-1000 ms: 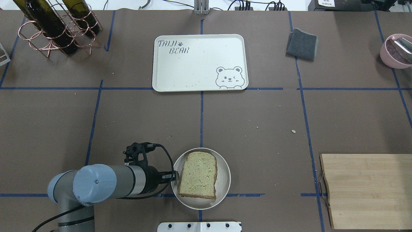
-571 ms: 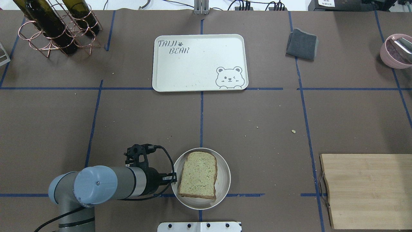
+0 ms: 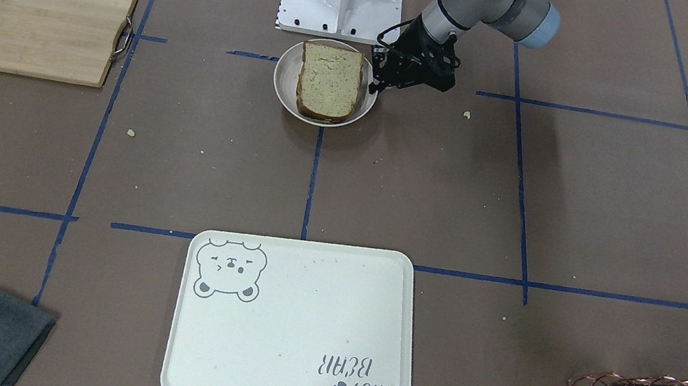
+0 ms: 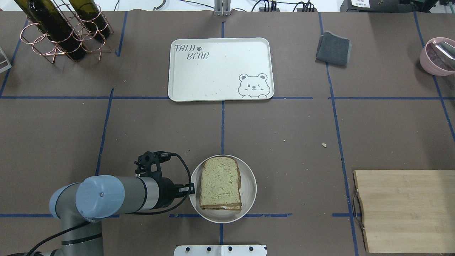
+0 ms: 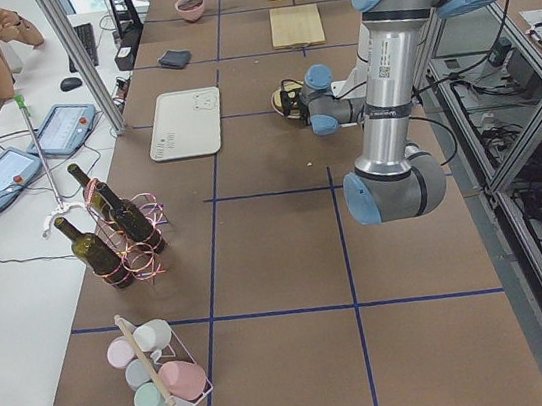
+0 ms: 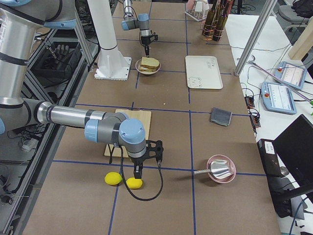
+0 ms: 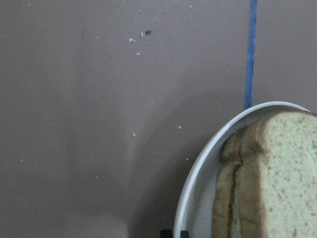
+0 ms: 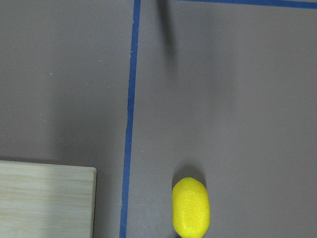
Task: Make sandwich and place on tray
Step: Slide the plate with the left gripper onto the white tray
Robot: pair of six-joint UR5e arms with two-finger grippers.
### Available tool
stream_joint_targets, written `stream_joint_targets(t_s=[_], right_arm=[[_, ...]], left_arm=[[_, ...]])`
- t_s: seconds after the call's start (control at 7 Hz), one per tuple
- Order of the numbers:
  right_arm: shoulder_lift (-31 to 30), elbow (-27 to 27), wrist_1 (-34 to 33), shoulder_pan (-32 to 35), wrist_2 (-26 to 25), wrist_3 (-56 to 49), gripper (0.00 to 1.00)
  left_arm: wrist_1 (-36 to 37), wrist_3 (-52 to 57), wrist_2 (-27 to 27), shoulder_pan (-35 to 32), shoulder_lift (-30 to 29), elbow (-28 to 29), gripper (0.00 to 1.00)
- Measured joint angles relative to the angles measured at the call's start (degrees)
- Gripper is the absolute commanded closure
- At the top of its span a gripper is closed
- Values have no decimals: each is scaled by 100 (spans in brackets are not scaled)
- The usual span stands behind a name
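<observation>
Where tape (image 4: 223,128) crosses, brown table (image 4: 160,135), tray (image 4: 220,67), plate (image 4: 249,192)

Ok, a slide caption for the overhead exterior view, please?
Left end effector holds the round plate carrying the sandwich; tray lies beyond.

Bright, even light from above fills the wide views, leaving only soft, short shadows, as under the bottle rack (image 4: 53,35) at the overhead frame's upper left; the side views lean outward at their edges. The left wrist picture is dimmer and soft, with a broad grey shadow at lower centre beside the plate (image 7: 198,168) and the sandwich (image 7: 282,183) slightly blurred at lower right. The right wrist picture is crisper, with a dark shadow streak at top centre.
</observation>
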Motion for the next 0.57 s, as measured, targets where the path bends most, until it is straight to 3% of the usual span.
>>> stream_joint_targets(t_s=[0.29,0.57], right_arm=[[3,-41,0,0,0,5,0],[-2,-64,0,0,0,0,0]], left_arm=[[438,526,-417,-750,-339,66,100],[958,1102,-729,-1565,-1186,673,100]])
